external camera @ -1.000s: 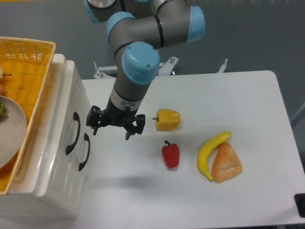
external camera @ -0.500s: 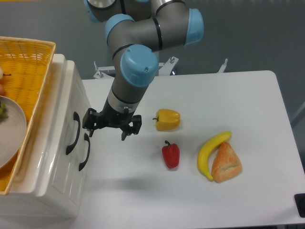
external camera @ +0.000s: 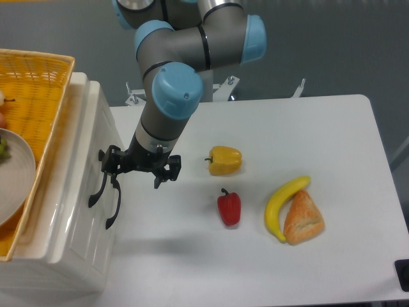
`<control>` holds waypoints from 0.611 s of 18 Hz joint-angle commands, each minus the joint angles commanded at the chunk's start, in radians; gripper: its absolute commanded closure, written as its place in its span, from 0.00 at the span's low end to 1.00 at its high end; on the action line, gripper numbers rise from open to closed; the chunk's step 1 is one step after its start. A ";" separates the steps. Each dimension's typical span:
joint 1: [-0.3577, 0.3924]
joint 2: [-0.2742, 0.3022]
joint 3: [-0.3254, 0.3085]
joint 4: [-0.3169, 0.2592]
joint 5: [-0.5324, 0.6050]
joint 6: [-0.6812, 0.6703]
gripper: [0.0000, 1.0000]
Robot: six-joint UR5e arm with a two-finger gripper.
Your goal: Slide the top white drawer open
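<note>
Camera view from above: my gripper (external camera: 137,169) has slid left since a second ago, from open table beside the cabinet to right against its front, its spread fingers now at the upper end of the handle (external camera: 99,182) of the top white drawer (external camera: 83,153). That drawer sits shut at the table's left edge, under the yellow wicker basket (external camera: 32,96). Peppers, banana and bread lie where they were.

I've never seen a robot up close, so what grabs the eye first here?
The grey arm with blue joints reaches down, its black hand right at the handles of the white drawer unit. On the table lie a yellow pepper, a red pepper and a banana touching a piece of bread.
</note>
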State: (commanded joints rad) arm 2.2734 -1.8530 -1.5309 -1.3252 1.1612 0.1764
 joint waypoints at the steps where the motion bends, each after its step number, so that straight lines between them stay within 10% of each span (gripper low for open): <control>1: 0.000 0.002 0.000 -0.008 0.003 0.000 0.00; 11: 0.000 0.009 0.000 -0.043 0.003 0.000 0.00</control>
State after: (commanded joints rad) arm 2.2734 -1.8438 -1.5309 -1.3683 1.1643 0.1764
